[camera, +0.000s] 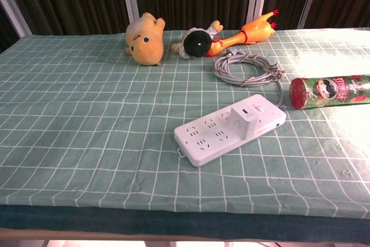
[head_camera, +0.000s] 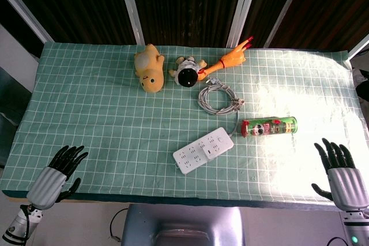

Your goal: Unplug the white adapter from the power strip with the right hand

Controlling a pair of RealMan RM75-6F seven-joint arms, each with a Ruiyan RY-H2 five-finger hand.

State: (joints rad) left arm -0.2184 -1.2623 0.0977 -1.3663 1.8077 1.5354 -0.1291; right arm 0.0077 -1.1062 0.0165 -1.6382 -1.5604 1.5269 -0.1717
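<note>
Nearest the camera in the head view, both robot hands hang off the bench's front edge, at about 7 and 5 o'clock of the frame. On the robot's left, the left robot hand (head_camera: 62,168) holds nothing, its dark fingers spread apart and pointing up toward the cloth. The right robot hand (head_camera: 339,168) is likewise empty, fingers fanned apart, well apart from every object. Neither shows in the chest view.

The bench (head_camera: 86,119) is covered by a green cloth with a white grid. Near its middle, toward the front, lies the white power strip (head_camera: 203,151), set on a slant with its far end toward 2 o'clock. The white adapter (camera: 245,120) sits plugged into the strip, upright on the strip's half toward 2 o'clock, as the chest view shows plainly.

At 3 o'clock from the strip a green chip can (head_camera: 269,126) lies on its side, red lid end facing the strip, in a bright patch of sunlight. At about 12 o'clock from the strip, a grey cable (head_camera: 218,97) lies coiled in loose loops, one strand running down to the strip's far end.

Along the back, three toys lie in a row: a yellow plush toy (head_camera: 149,68) toward 11 o'clock, a black-and-white plush toy (head_camera: 188,72) just beside it, and an orange rubber chicken (head_camera: 230,59) touching that toy and pointing away toward 1 o'clock.
</note>
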